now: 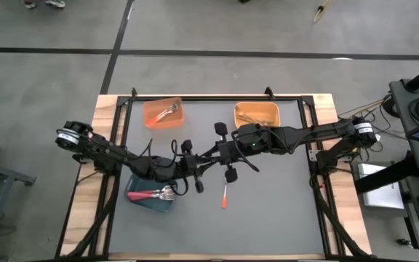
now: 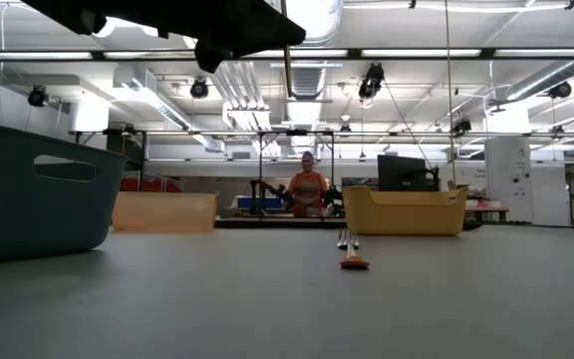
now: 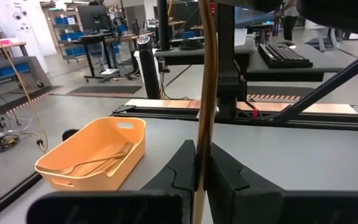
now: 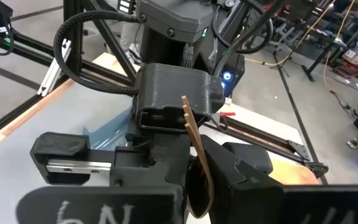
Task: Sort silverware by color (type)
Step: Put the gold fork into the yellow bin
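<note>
**A:** Since you want it from the biggest thing down, what comes first?

**B:** You start with the grey bench. Your two arms reach in from either side and meet above its middle. The left gripper and the right gripper sit nose to nose there, off the surface.

**A:** And the bins?

**B:** You have the teal bin on the near left, under the left arm. The orange bin is at the far edge, with the yellow-orange bin to its right.

**A:** How do the fingers stand?

**B:** Both pairs are on the same gold fork. Your left fingers are pressed together, pinching its stem as it stands upright. Your right fingers sit tight against it on both sides, so it is held in the air between the two arms.

**A:** Where are the other forks?

**B:** You see pink-handled forks in the teal bin and one fork in the orange bin. Gold forks are in the yellow-orange bin. A red-orange-handled fork lies loose on the bench, just right of the teal bin.
</note>
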Tool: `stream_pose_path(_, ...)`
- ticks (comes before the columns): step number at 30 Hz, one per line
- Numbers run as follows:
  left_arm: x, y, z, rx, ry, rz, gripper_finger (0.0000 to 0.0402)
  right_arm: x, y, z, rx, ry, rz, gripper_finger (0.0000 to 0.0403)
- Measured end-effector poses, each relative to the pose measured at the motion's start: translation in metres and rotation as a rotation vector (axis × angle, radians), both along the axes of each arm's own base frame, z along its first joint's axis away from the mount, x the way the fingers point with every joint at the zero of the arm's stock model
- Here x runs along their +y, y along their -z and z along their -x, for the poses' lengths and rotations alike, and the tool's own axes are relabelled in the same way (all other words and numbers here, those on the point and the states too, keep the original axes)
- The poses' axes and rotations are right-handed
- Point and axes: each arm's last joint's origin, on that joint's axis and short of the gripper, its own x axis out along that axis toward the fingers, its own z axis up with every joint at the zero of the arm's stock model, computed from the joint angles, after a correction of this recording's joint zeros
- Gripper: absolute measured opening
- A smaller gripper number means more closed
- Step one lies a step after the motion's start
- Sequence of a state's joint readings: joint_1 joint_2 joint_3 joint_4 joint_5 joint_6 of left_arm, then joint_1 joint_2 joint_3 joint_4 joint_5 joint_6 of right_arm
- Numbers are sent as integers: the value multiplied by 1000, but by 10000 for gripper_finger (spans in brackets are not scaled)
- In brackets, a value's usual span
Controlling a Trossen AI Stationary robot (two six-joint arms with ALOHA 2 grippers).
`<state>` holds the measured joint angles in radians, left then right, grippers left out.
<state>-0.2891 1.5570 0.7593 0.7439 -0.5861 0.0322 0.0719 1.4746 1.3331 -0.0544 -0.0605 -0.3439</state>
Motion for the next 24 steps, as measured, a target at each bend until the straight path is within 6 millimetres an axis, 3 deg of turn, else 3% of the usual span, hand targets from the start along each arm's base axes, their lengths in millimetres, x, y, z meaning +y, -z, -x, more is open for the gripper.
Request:
stream_pose_path(6,-1,-1,0,-5,2,1,2,0,1,0,7,0,1,31)
stream_pose_path(15,0,-1,0,-15,-10,2,1,-2,2,0,13,53,13,94)
stream_pose_path(24,4,-4,2,-17,-164,-28,0,-7,-11,9,-20,224,15,101)
